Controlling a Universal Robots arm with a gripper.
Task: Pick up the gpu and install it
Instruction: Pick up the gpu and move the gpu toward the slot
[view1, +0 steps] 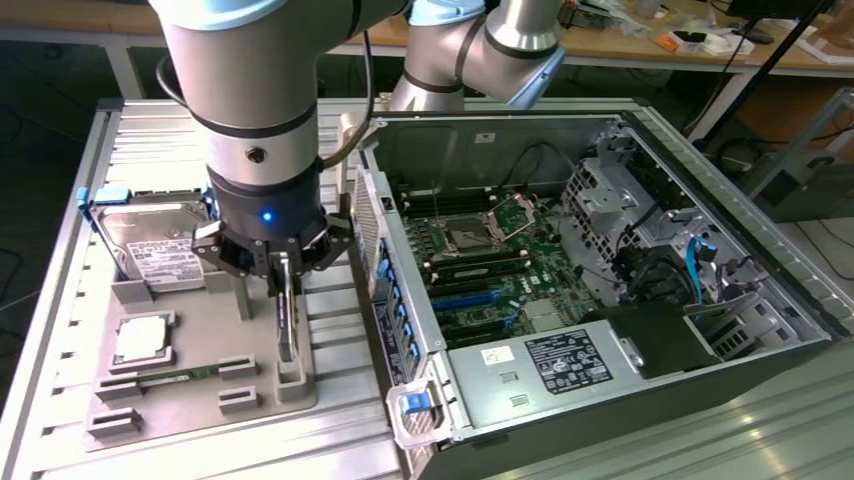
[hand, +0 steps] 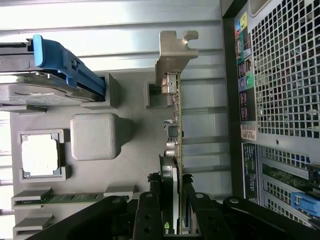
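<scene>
The gpu (view1: 287, 322) hangs on edge from my gripper above the grey holder tray (view1: 200, 300), to the exterior view's left of the open computer case (view1: 747, 250). In the wrist view the gpu (hand: 173, 125) appears edge-on, a thin green card with its silver end bracket (hand: 175, 52) at the far end. My gripper (view1: 278, 268) is closed over its top edge. In the wrist view my gripper (hand: 171, 212) straddles the card's black cooler, and both black fingers (hand: 149, 215) press against its sides. The card's lower edge is clear of the tray.
On the tray (hand: 135, 165) lie a silver hard drive in a blue frame (view1: 154, 245), a processor (view1: 143, 340) and a narrow memory stick (view1: 180, 375). The case holds the motherboard (view1: 481, 260), with blue slot latches (view1: 400, 320) on the wall nearest the tray.
</scene>
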